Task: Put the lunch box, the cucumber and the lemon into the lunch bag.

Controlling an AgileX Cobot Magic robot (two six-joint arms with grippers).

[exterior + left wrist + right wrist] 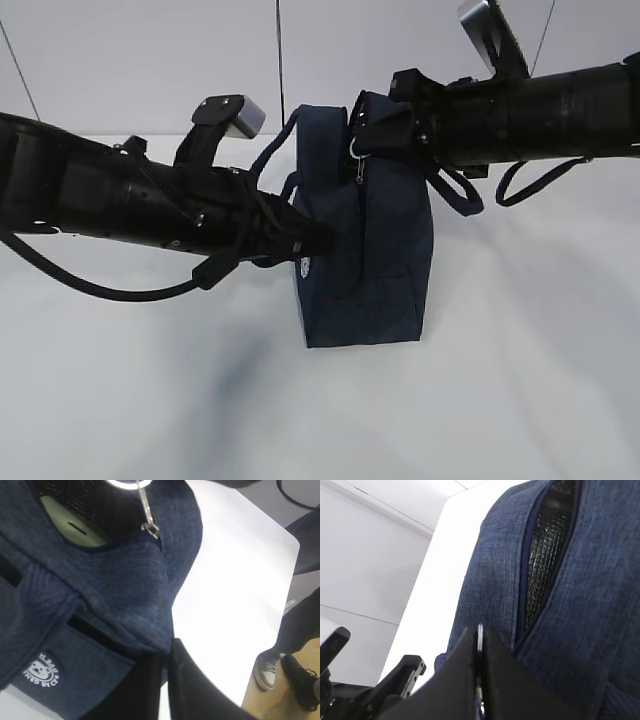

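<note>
On the white bench [520,380], near its middle, the lunch bag [375,250] is standing upright, its dark navy fabric sagging a little on the left side. Both arms are reaching in toward it from opposite sides. The left claw [305,245] is pressing against the bag's left face, its fingers pressed together; in the left wrist view they are pinching a fold of the navy cloth [150,625] just above the white round logo [42,670]. The right claw [385,130] is sitting at the bag's top edge, its fingers also closed tight, and the right wrist view is showing them pinching the thin metal ring pull [480,632] of the zipper. That ring is hanging beside the claw in the exterior view too (a small silvery loop against the cloth). The zipper opening is gaping partway, showing the dark quilted lining [545,555] inside. Through that gap, in the left wrist view, the pale green lid of the lunch box [70,522] is showing inside the bag. One loop handle [460,195] is dangling off the bag's right side, below the right arm.
</note>
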